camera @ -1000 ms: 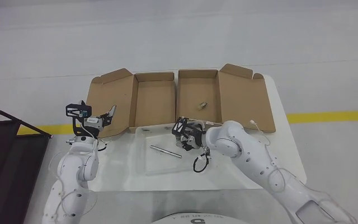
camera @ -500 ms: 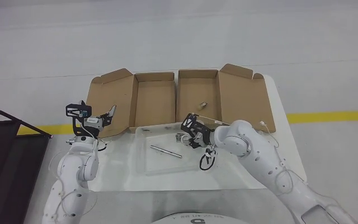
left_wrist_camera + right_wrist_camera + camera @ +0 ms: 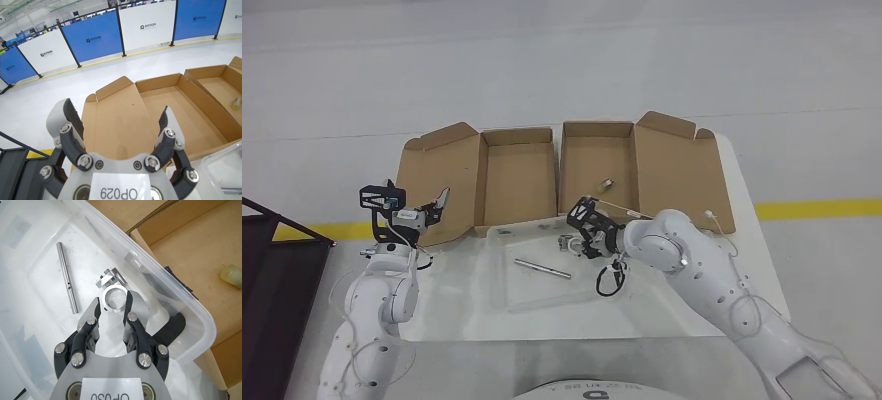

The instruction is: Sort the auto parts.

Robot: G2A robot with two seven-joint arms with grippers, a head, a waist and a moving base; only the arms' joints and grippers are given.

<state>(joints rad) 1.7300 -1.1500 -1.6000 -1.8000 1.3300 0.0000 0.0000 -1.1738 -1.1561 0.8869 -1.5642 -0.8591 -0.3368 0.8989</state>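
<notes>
The part at hand is a bright metal collar (image 3: 114, 309), a smooth, thick ring with a small dark screw in its side, with a small squared clamp block (image 3: 110, 277) bearing screw heads lying against its far edge. It rests on the floor of a clear plastic bin (image 3: 166, 280) with rounded corners, near the wall that faces the cardboard boxes. The right end effector (image 3: 113, 296) is down inside the bin, partly open and straddling the ring: one ribbed black pad (image 3: 127, 306) touches its side, the other stands just apart, so nothing is clamped. A slim polished steel rod (image 3: 67, 277) with two small cross-holes lies beside it, apart from the ring. The top view adds the layout: two open, matte brown boxes, left (image 3: 517, 185) and right (image 3: 587, 160), side by side at the far edge of the white table (image 3: 747, 230). A small, pale yellow, translucent cylinder (image 3: 606, 184) lies in the right box. The left wrist view shows the left end effector (image 3: 116, 105) spread wide and empty above the left box's flap.
</notes>
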